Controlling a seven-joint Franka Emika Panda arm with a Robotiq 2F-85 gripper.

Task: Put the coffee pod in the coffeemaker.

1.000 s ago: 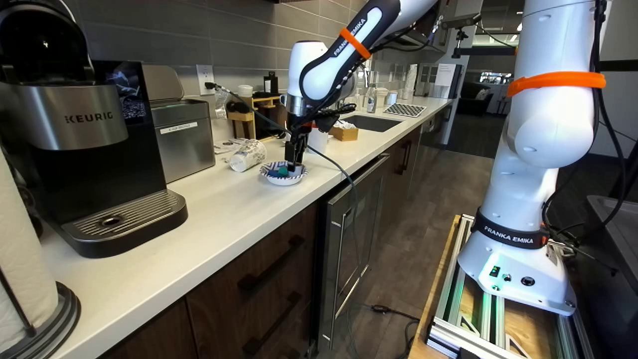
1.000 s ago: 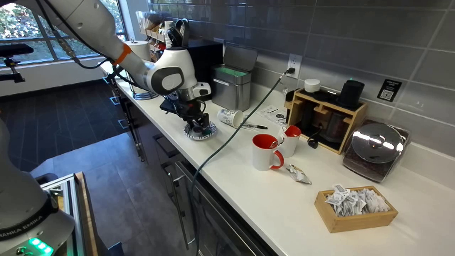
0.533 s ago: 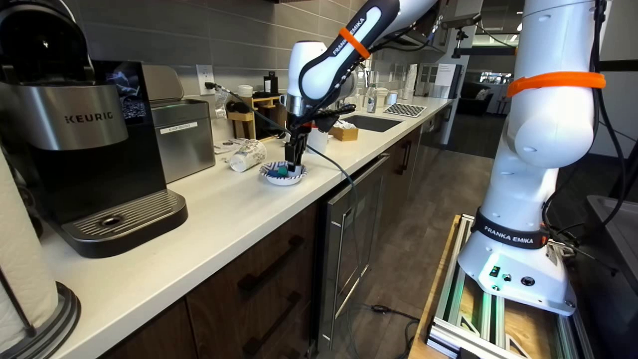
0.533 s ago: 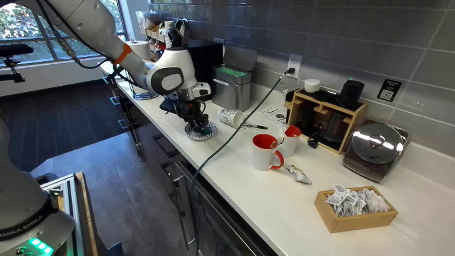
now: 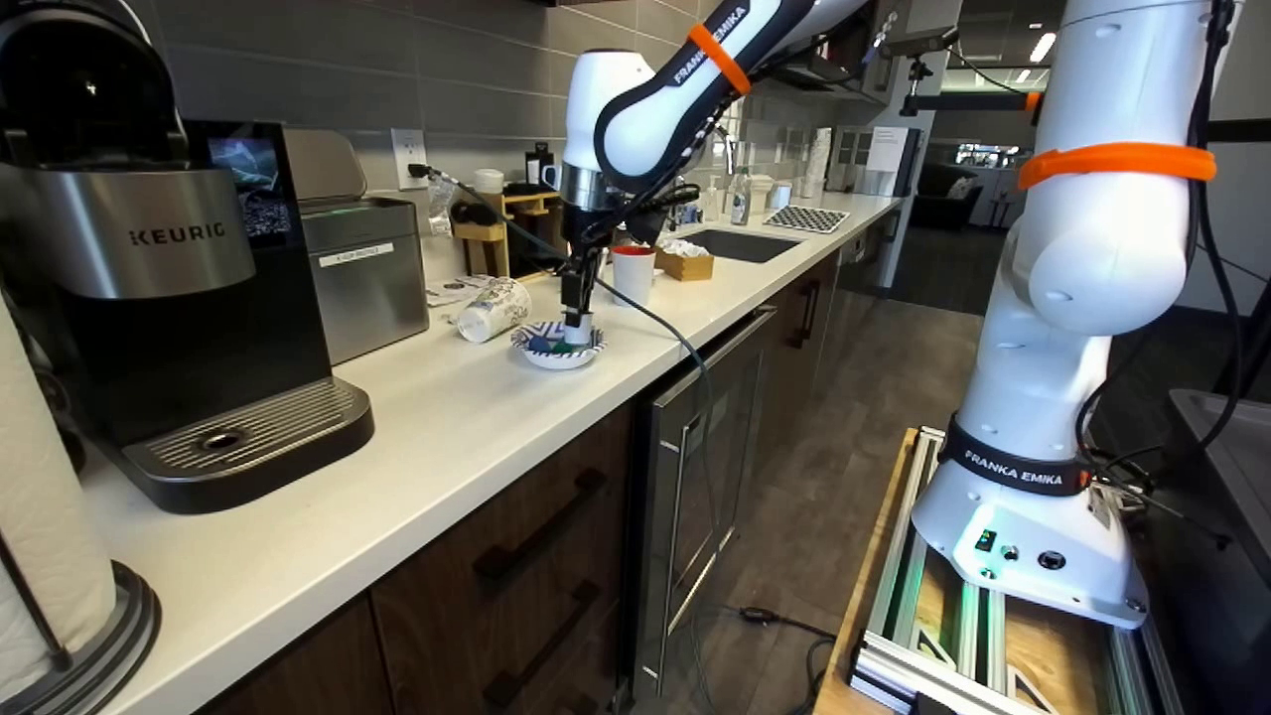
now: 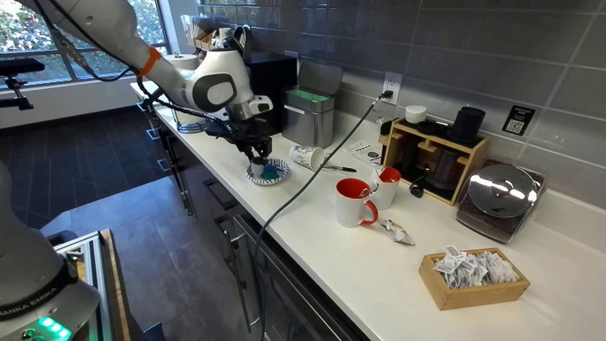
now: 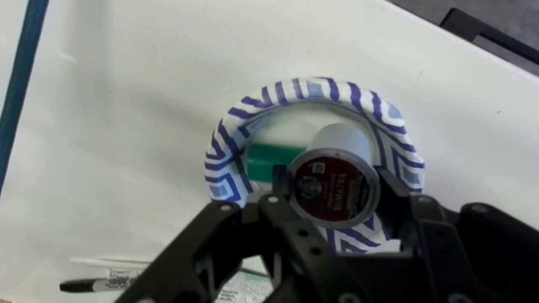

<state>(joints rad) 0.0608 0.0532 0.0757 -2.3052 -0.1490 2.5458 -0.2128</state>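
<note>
The coffee pod (image 7: 334,189) is a small white cup with a dark red foil lid lettered SUMATRA. My gripper (image 7: 337,183) has a finger on each side of its rim and is shut on it. The pod shows upright under the gripper in both exterior views (image 5: 578,330) (image 6: 257,166). It is at the patterned paper bowl (image 7: 229,126); I cannot tell whether its base still touches the bowl. The coffeemaker (image 5: 149,233) stands at the left of an exterior view, its top lid raised. The inside of its pod holder is hidden.
A green piece (image 7: 273,162) and a blue one (image 5: 539,345) lie in the bowl. A paper cup (image 5: 494,310) lies on its side nearby. A silver box (image 5: 367,268) stands between bowl and coffeemaker. A cable (image 6: 307,182) crosses the counter. Red-and-white mugs (image 6: 352,208) stand beyond it.
My gripper has risen with the pod and moved slightly toward the coffeemaker. The pod, mostly hidden before, now shows under the fingers. The bowl has shifted a little.
</note>
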